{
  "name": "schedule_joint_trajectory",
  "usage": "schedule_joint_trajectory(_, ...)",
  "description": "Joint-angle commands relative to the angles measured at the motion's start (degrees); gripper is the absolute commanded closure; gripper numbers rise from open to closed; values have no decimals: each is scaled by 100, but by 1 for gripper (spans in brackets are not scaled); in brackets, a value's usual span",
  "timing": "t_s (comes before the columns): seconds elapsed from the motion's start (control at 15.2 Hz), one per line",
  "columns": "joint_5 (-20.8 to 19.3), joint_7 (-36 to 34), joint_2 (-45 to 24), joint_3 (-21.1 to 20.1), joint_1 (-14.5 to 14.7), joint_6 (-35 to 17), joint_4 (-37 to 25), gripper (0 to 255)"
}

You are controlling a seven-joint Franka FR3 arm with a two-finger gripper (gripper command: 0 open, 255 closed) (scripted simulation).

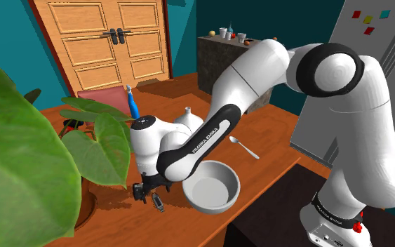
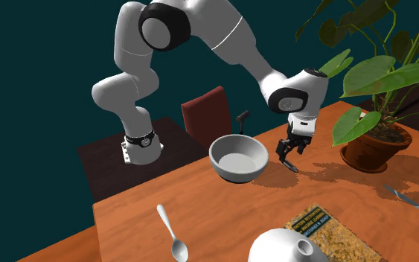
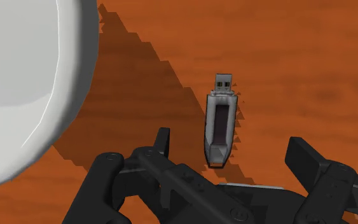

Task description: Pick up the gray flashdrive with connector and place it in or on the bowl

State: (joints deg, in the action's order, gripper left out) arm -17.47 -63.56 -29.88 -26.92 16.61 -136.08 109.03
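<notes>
The gripper (image 3: 232, 145) hangs low over the table (image 3: 298, 63) with its fingers (image 3: 163, 139) spread wide and nothing held. The drive (image 3: 220, 124) lies flat on the wood in the gap between them, touching neither, its grey body towards the hand and its metal connector pointing away. The white bowl (image 3: 31, 83) stands upright and empty near the drive, apart from it and outside the fingers. In the shoulder view, the gripper (image 1: 146, 191) points down at the drive (image 1: 158, 203), which lies just beside the bowl (image 1: 213, 188), between it and the large-leaved plant (image 1: 20, 161). A spoon (image 1: 243, 147) lies on the table (image 1: 273, 140) beyond the bowl, and a white jug (image 1: 187, 116) stands behind the arm. A red chair (image 1: 104, 98), a panelled door (image 1: 108, 38) and a fridge (image 1: 385, 42) stand around the table. In the second exterior view, the gripper (image 2: 291, 151) is above the drive (image 2: 292, 166), between the bowl (image 2: 238, 158) and the potted plant (image 2: 375, 82).
</notes>
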Motion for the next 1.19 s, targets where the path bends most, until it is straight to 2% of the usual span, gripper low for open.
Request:
schedule_joint_trajectory(0.0,-64,-35,-108,49,34,-92,-12,0)
schedule_joint_trajectory(0.73,-147,-87,-253,114,85,-221,-20,0)
schedule_joint_trajectory(0.79,-147,-87,-253,114,85,-221,-20,255)
schedule_joint_trajectory(1.12,-147,-87,-253,114,85,-221,-20,255)
